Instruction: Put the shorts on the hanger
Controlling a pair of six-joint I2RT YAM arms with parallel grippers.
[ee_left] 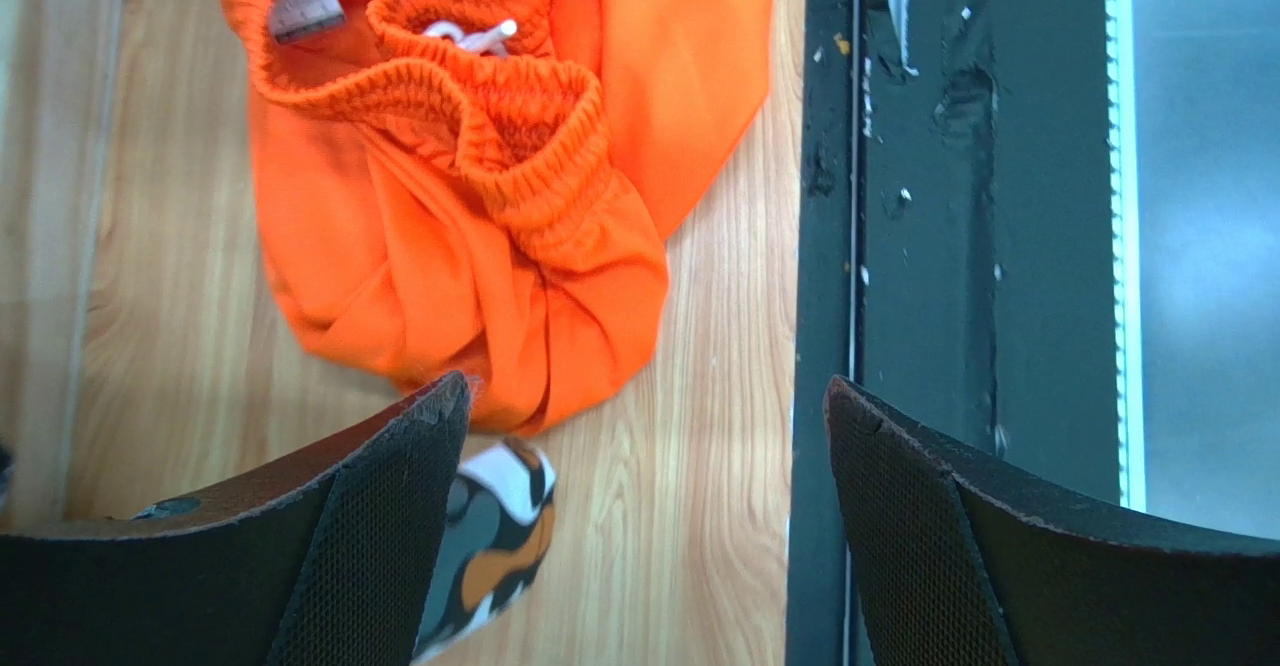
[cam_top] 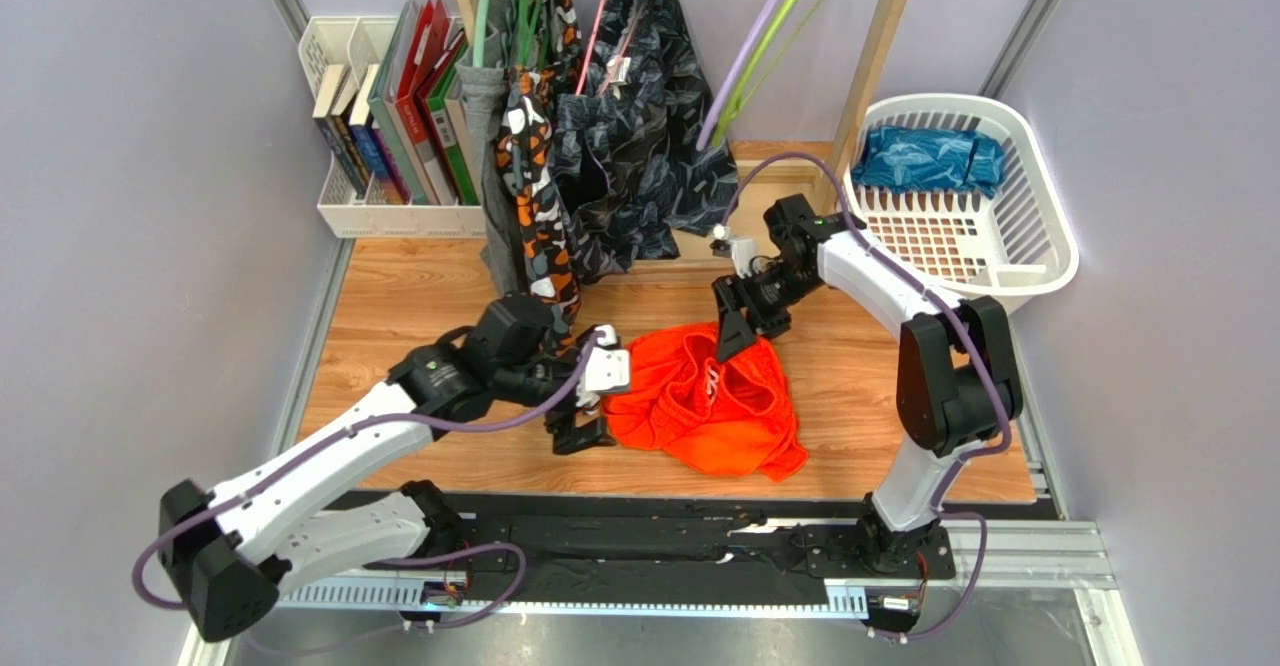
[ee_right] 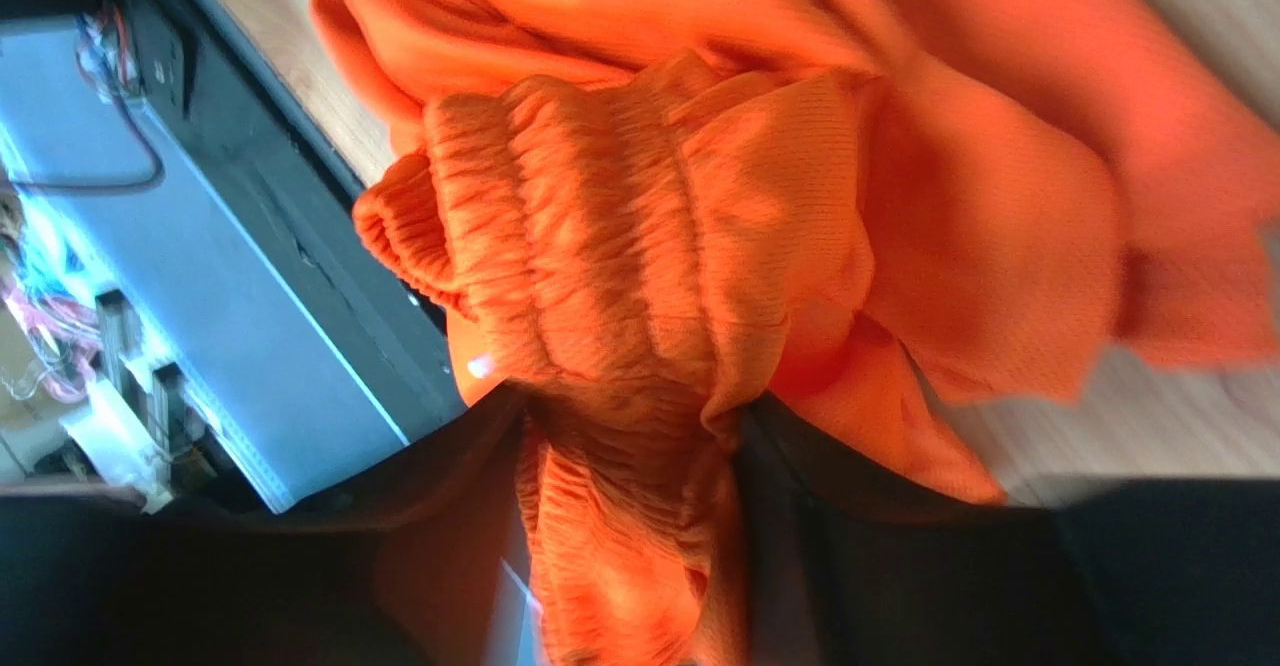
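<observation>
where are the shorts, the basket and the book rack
shorts (cam_top: 706, 404), top view, middle of the crumpled fabric
basket (cam_top: 947, 239), top view, bare lattice bottom
book rack (cam_top: 398, 219), top view, white front wall

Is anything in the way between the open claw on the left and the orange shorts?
Nearly nothing. The left gripper is open, with bare wooden table up to the shorts. Only a corner of the camo garment lies beside one finger, just short of the shorts' hem.
</observation>
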